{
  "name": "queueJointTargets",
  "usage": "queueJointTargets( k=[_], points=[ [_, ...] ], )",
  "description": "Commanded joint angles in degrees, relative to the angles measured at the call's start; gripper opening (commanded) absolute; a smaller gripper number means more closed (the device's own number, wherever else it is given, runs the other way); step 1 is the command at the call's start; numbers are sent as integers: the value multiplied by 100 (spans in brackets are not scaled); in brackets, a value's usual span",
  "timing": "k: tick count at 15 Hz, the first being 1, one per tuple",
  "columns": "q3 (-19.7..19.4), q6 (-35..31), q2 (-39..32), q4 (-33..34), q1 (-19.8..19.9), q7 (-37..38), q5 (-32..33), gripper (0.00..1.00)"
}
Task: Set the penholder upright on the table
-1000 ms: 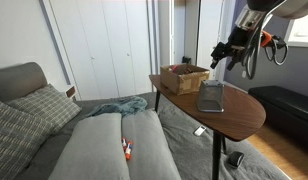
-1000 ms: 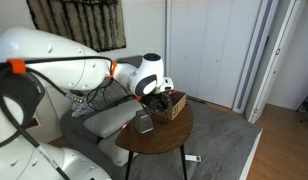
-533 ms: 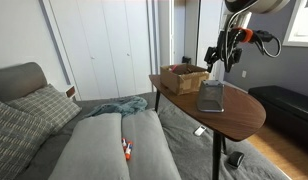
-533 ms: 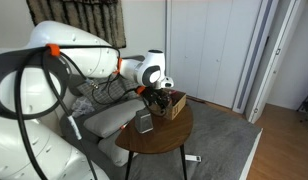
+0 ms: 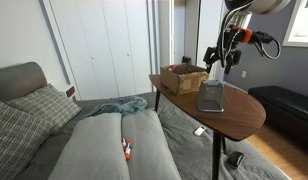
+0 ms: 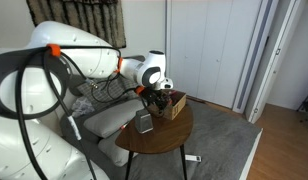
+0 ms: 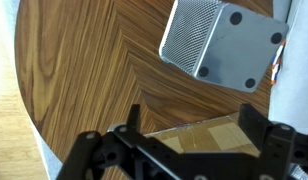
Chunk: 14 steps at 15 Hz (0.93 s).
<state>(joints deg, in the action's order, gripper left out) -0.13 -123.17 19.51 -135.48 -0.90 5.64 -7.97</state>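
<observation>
Arm (image 6: 86, 62) raised over table (image 5: 241, 116), fingers (image 7: 134, 128) apparently spread, penholder (image 7: 219, 45) below

A grey sofa (image 5: 99, 148) fills the near left in an exterior view, with two patterned cushions (image 5: 39, 108) propped against its back and a teal blanket (image 5: 119, 104) crumpled at its far end. Behind it stand tall white panelled doors (image 5: 99, 45). A grey rug (image 5: 182, 135) covers the floor beside the sofa, and bare wooden floor (image 5: 284, 152) shows to the right. A dark low bench (image 5: 290, 105) sits at the far right beneath a bright window (image 5: 300, 25). In an exterior view, a dark textured hanging (image 6: 79, 18) covers the upper left wall, more white doors (image 6: 209, 50) line the far side, and daylight falls on pale wood flooring (image 6: 286, 125) at the right.
</observation>
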Motion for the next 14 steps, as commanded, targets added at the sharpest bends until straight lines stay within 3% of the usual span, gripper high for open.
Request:
queueJointTargets(
  k=[1,10,11,14],
  points=[
    [17,215,-135,178,-38,136,-321,100],
    [147,766,-690,586,-49,472,-341,100],
    [122,503,-470,275,-7,305,-210,100],
    [123,516,-523,303,0,308,-207,100]
  ],
)
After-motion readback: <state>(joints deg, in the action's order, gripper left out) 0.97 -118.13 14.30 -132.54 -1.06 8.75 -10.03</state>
